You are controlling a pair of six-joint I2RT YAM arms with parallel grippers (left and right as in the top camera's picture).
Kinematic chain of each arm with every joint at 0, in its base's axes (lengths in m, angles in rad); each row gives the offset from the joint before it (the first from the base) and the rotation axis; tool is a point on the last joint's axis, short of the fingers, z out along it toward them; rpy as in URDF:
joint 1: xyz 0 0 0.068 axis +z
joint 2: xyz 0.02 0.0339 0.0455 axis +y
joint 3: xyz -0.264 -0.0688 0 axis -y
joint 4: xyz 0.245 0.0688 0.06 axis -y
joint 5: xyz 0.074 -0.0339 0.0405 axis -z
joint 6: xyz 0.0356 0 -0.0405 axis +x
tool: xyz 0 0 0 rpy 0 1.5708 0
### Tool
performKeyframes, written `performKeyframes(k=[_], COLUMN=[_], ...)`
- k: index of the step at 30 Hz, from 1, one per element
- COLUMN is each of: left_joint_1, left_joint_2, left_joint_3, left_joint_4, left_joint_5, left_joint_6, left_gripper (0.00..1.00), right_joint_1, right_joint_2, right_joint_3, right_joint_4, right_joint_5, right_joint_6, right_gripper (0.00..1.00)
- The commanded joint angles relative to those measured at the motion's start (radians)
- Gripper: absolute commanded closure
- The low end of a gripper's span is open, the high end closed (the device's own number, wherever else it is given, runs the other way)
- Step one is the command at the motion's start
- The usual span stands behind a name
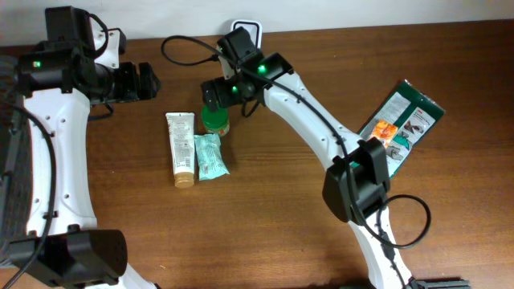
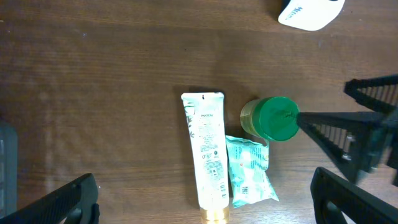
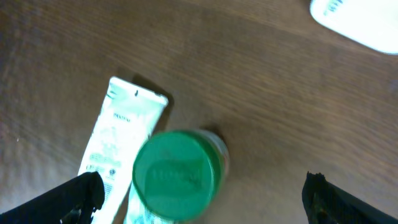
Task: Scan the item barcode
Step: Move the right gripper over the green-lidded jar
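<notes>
A green-lidded jar [image 1: 215, 121] stands upright on the wooden table. Beside it lie a white tube [image 1: 181, 149] and a teal packet [image 1: 210, 156]. My right gripper [image 1: 216, 95] hovers over the jar, open. In the right wrist view the jar's lid [image 3: 177, 175] sits left of centre between the wide-spread fingers of the right gripper [image 3: 202, 186], touching neither. My left gripper [image 1: 148, 81] is open at the back left, holding nothing. The left wrist view looks down past the left gripper [image 2: 204, 186] on the tube [image 2: 208, 149], packet [image 2: 250, 171] and jar [image 2: 277, 118].
A white device [image 1: 247, 30] sits at the table's far edge, also visible as a white device [image 2: 310, 12] in the left wrist view and a white device [image 3: 360, 22] in the right wrist view. A green printed package [image 1: 403, 122] lies at the right, beside the right arm's forearm.
</notes>
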Motion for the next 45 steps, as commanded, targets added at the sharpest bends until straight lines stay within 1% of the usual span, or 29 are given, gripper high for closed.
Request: performKeyframes(k=[1, 9, 11, 19, 22, 23, 25, 31, 41, 42, 43, 45], left_joint_1=[0.005, 0.005, 0.005, 0.004, 0.004, 0.005, 0.005, 0.005, 0.005, 0.005, 0.004, 0.005], left_joint_2=[-0.004, -0.004, -0.004, -0.004, -0.004, -0.004, -0.004, -0.004, -0.004, -0.004, -0.004, -0.004], left_joint_3=[0.015, 0.015, 0.015, 0.015, 0.015, 0.015, 0.015, 0.015, 0.015, 0.015, 0.015, 0.015], left_joint_4=[0.002, 0.002, 0.002, 0.002, 0.002, 0.002, 0.002, 0.002, 0.002, 0.002, 0.002, 0.002], left_joint_5=[0.000, 0.000, 0.000, 0.000, 0.000, 0.000, 0.000, 0.000, 0.000, 0.000, 0.000, 0.000], left_joint_6=[0.012, 0.012, 0.012, 0.012, 0.012, 0.012, 0.012, 0.012, 0.012, 0.012, 0.012, 0.012], left_gripper=[0.01, 0.01, 0.01, 0.01, 0.01, 0.01, 0.01, 0.01, 0.01, 0.01, 0.01, 0.01], right_joint_1=[0.025, 0.038, 0.043, 0.061, 0.061, 0.061, 0.061, 0.061, 0.061, 0.061, 0.061, 0.060], right_joint_2=[0.048, 0.106, 0.108, 0.134, 0.140, 0.140, 0.140, 0.140, 0.151, 0.152, 0.152, 0.146], right_joint_3=[-0.002, -0.002, -0.002, -0.002, -0.002, -0.002, -0.002, -0.002, -0.002, -0.002, -0.002, -0.001], right_joint_4=[0.035, 0.078, 0.079, 0.093, 0.089, 0.089, 0.086, 0.059, 0.048, 0.047, 0.045, 0.045], right_joint_5=[-0.016, -0.016, -0.016, -0.013, -0.013, -0.013, -0.013, -0.012, -0.012, -0.012, -0.005, 0.017], right_joint_6=[-0.006, -0.006, -0.006, -0.006, -0.006, -0.006, -0.006, -0.007, -0.007, -0.007, -0.008, -0.011], right_gripper=[0.01, 0.00, 0.03, 0.04, 0.10, 0.14, 0.19, 0.28, 0.30, 0.31, 0.34, 0.35])
